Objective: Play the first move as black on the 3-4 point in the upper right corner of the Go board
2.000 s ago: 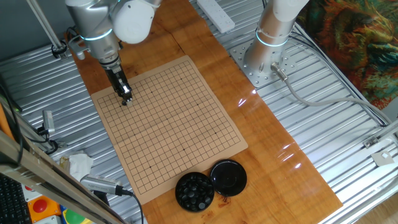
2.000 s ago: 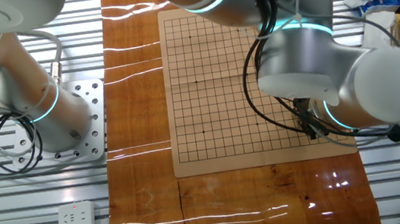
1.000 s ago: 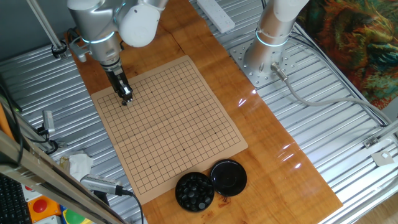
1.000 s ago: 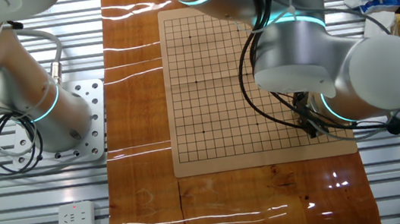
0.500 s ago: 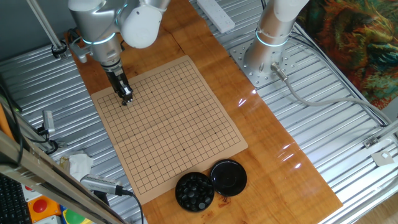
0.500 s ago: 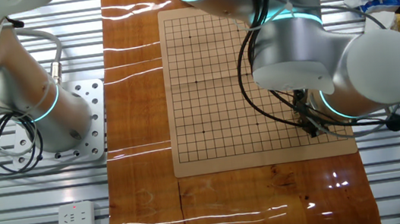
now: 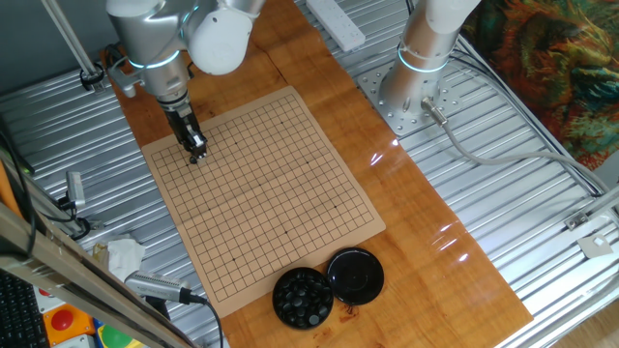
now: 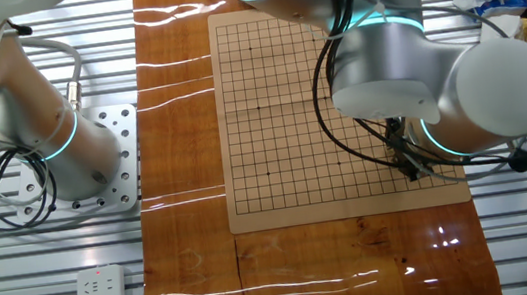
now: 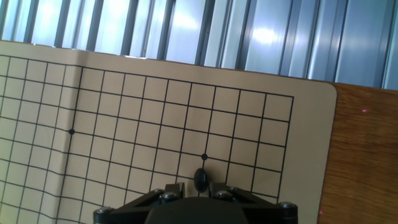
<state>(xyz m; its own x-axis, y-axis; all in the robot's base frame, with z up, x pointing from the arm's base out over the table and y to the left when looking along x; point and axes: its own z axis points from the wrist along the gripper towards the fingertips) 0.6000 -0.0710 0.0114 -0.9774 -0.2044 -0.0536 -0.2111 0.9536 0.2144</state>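
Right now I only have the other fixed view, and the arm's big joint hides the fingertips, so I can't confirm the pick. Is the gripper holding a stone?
Observer: Yes. In the hand view the gripper pinches one black stone between its fingertips.
Operator: Where is it over the board?
Observer: One grid line from the corner star point, on the camera's side. I cannot tell whether it touches the Go board.
Operator: Is the bowl nearby?
Observer: No. One fixed view shows the bowl and its lid by the board's opposite end.

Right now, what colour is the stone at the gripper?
Glossy black stone; the hand view shows it best.
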